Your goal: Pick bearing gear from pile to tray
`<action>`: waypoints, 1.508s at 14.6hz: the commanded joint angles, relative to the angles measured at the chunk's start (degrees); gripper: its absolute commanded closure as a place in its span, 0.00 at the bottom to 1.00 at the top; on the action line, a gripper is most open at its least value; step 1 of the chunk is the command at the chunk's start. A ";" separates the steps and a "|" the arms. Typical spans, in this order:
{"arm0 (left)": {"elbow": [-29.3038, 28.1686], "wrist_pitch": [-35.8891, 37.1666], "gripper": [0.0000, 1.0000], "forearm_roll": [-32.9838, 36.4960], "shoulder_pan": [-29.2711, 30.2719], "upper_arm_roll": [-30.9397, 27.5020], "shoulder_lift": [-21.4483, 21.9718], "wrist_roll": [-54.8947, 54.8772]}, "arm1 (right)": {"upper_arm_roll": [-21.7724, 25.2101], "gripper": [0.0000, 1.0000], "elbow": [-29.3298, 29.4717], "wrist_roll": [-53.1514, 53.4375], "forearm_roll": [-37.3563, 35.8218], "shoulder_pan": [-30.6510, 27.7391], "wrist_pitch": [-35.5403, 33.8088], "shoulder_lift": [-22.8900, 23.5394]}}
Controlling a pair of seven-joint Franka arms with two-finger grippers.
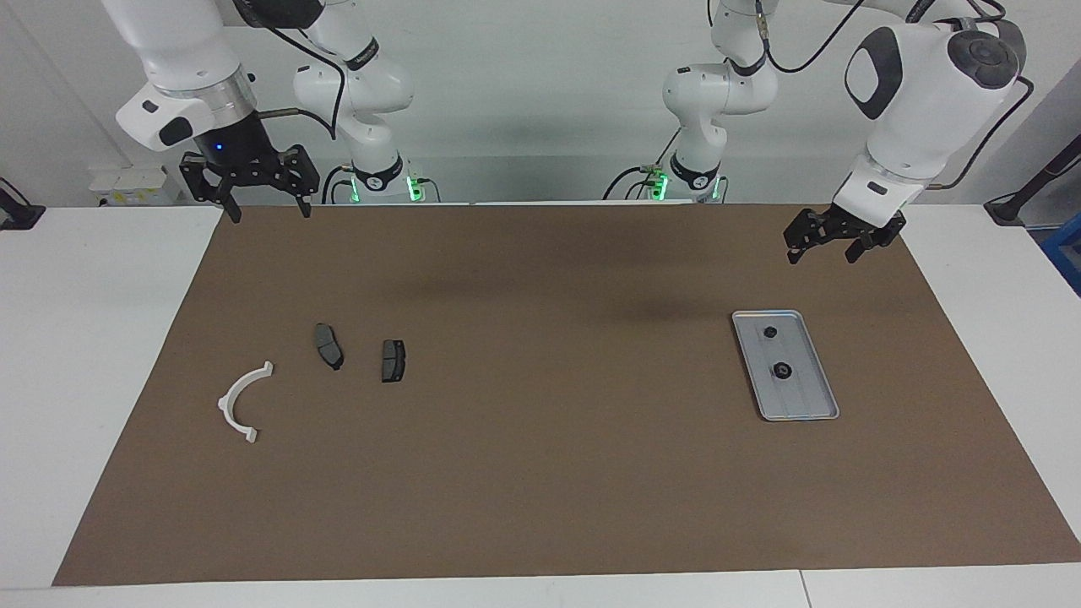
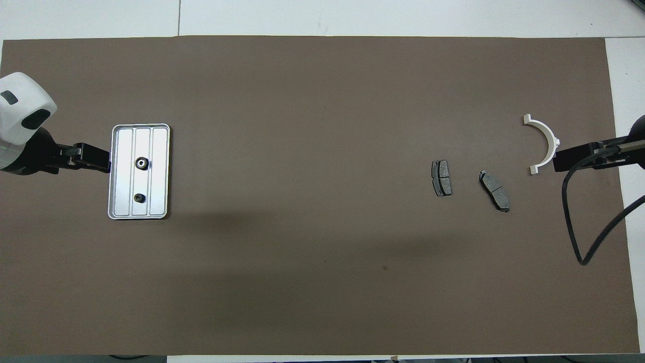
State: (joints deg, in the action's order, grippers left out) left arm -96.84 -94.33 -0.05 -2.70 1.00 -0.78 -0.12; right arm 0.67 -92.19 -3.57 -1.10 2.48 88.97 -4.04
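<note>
A robotics lab or test cell. Two white robot arms point(image 1: 363, 93) are mounted along the top edge of the frame against a bare pale wall, green indicator lights glowing at their bases. A white table point(image 1: 84, 355) fills the frame, covered by a plain brown mat point(image 1: 540, 473). Black cables point(image 2: 584, 222) trail at the right edge.

My silver tray point(image 1: 811, 404) lies flat toward my left arm's end, two black bearing gears point(image 1: 782, 371) in it. The pile point(image 1: 330, 346), a white bracket and two brake pads, lies toward my right arm's end.
</note>
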 commanded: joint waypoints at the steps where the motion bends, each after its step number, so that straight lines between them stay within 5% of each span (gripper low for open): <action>1: 2.54 2.40 0.00 -0.74 -0.73 -0.56 -1.33 0.12 | -0.41 0.00 -0.97 0.50 0.49 -0.72 -0.55 -1.14; 22: 1.66 6.09 0.00 -0.65 -0.55 0.85 2.36 2.23 | -0.50 0.00 -0.97 0.50 0.66 -0.37 -0.55 -1.23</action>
State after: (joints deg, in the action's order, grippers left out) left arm -94.84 -89.18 -0.08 -2.78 2.35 0.97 1.28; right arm 0.53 -92.19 -3.57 -1.10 2.55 88.97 -4.09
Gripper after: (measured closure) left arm 0.000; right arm 0.000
